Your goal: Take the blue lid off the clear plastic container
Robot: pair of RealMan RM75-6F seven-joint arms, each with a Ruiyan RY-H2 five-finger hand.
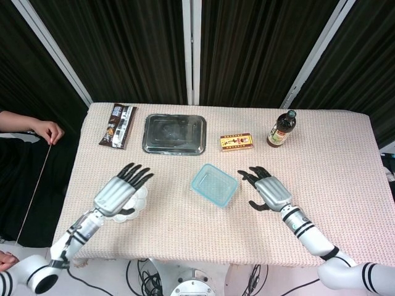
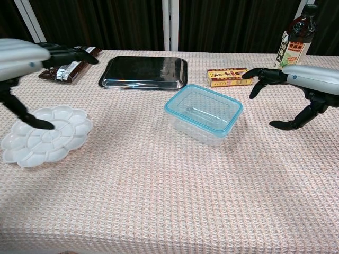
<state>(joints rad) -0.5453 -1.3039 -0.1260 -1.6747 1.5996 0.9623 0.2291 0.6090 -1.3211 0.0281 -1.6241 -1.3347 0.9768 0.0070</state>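
Head looks down; chest low, both share table point(image 1: 345, 154).

clear plastic container point(image 1: 214, 185) with blue lid point(image 2: 203, 108) on it, mid-table. left hand point(image 1: 117, 191) to its left, over white flower-shaped paint palette point(image 2: 45, 135); right hand point(image 1: 270, 190) to its right, apart from it. behind container: rectangular metal tray point(image 1: 174, 133). brown snack packet point(image 1: 118, 126) left of tray. small yellow-red box point(image 1: 237, 142) right of tray, dark glass bottle point(image 1: 281, 129) further right.
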